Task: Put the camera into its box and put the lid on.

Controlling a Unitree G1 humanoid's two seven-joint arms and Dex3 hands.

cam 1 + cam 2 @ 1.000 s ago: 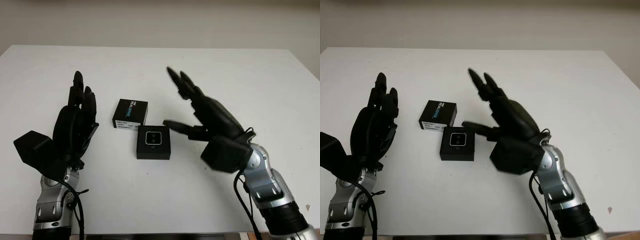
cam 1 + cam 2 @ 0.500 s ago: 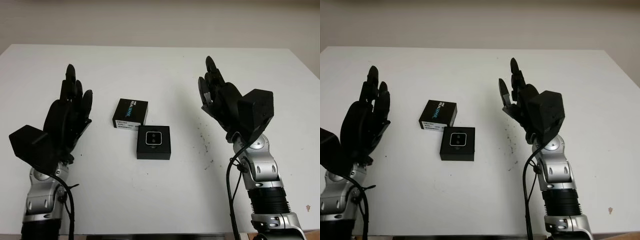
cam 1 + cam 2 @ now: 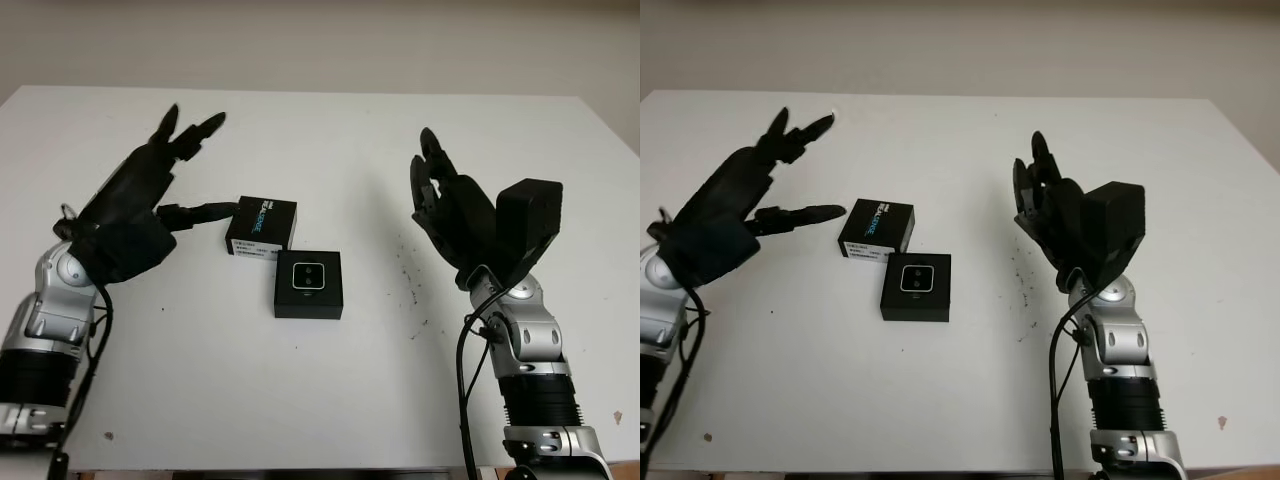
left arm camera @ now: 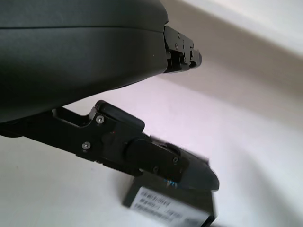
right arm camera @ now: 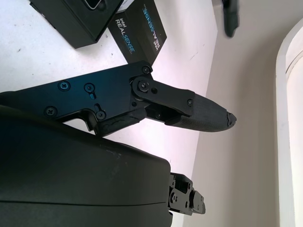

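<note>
swung in toward the lid (image 3: 261, 227) within the last half second: left hand (image 3: 150, 205), open, thumb tip just beside it. camera (image 3: 308, 279) already seated in box (image 3: 308, 302), touching the lid's near corner. right hand (image 3: 458, 218) open, raised well right of box. lidding likely next.

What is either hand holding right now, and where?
Nothing: the left hand is open beside the lid; the right hand is open, raised off to the right.

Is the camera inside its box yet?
Yes: the camera sits in the open black box. The lid lies beside it, not on.
</note>
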